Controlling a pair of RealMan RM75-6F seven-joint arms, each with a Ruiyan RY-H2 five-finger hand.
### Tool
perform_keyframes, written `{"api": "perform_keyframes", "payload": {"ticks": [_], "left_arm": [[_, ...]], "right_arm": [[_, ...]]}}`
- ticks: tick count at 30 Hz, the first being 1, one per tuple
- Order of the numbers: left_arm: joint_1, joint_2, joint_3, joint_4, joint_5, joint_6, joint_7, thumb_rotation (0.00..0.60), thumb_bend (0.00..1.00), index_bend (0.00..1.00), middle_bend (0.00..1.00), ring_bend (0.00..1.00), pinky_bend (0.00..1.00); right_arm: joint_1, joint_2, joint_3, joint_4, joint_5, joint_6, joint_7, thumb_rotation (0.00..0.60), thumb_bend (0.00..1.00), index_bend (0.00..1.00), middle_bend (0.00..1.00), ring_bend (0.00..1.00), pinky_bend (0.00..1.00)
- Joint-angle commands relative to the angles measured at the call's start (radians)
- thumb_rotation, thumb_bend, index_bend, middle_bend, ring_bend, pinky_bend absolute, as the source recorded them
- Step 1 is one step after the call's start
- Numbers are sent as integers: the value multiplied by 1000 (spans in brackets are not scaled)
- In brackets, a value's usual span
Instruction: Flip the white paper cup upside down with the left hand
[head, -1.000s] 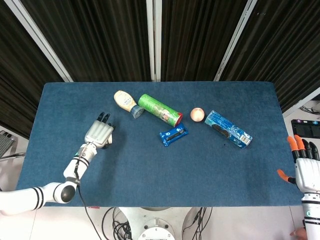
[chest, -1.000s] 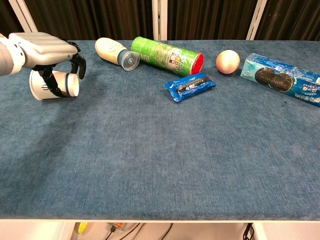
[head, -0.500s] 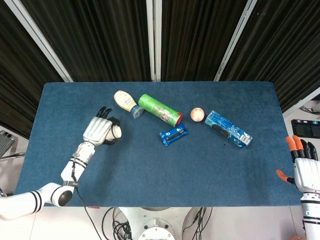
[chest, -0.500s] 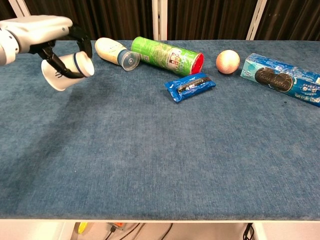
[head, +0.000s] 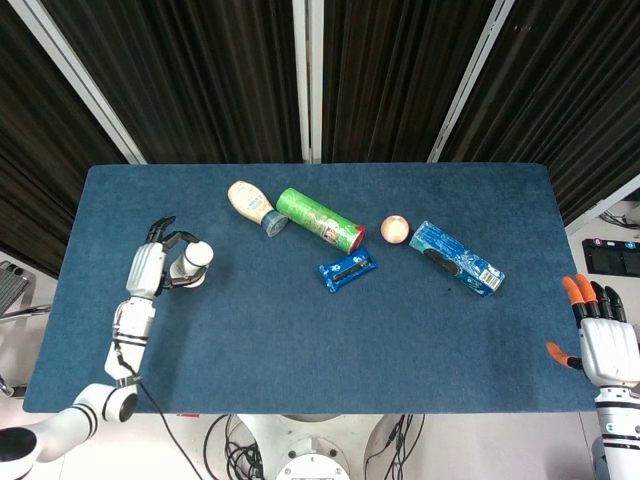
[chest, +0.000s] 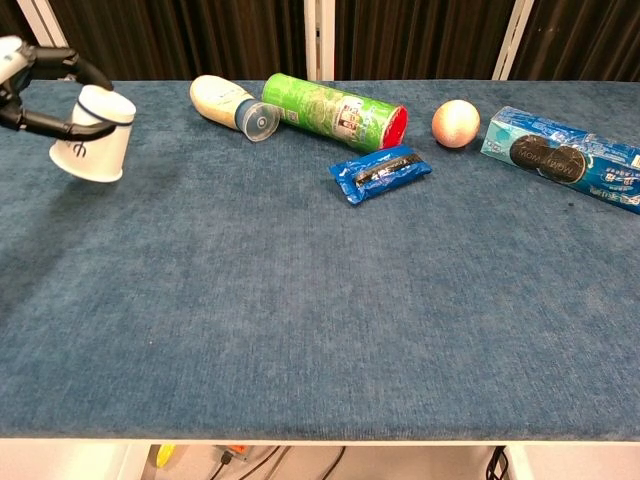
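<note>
My left hand holds the white paper cup just above the blue table at the left. The cup is nearly inverted, tilted, with its closed base up and its wide mouth facing down and to the left. Dark fingers wrap over and behind it. My right hand, with orange-tipped fingers, hovers off the table's front right corner, fingers apart and holding nothing; the chest view does not show it.
Along the back lie a cream squeeze bottle, a green chip can, a blue snack packet, a peach ball and a blue cookie box. The blue table cloth spreads in front of them.
My left hand has carried the cup leftward and turned it from lying on its side to base-up, mouth-down. The right hand has drifted slightly down and inward.
</note>
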Motion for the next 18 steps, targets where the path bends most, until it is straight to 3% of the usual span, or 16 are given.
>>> {"api": "perform_keyframes", "payload": {"ticks": [1, 13, 18], "left_arm": [[38, -80, -21, 107, 2, 20, -122, 600, 205, 388, 440, 66, 0], [52, -150, -41, 243, 24, 36, -304, 600, 201, 359, 420, 59, 0], [55, -154, -33, 262, 41, 32, -337, 600, 200, 291, 385, 59, 0]], "right_arm": [[0, 1, 0, -1, 0, 2, 0, 600, 102, 0, 0, 0, 0], [3, -2, 0, 3, 8, -7, -1, 600, 103, 0, 0, 0, 0], [2, -2, 2, 2, 13, -7, 1, 600, 116, 0, 0, 0, 0]]}}
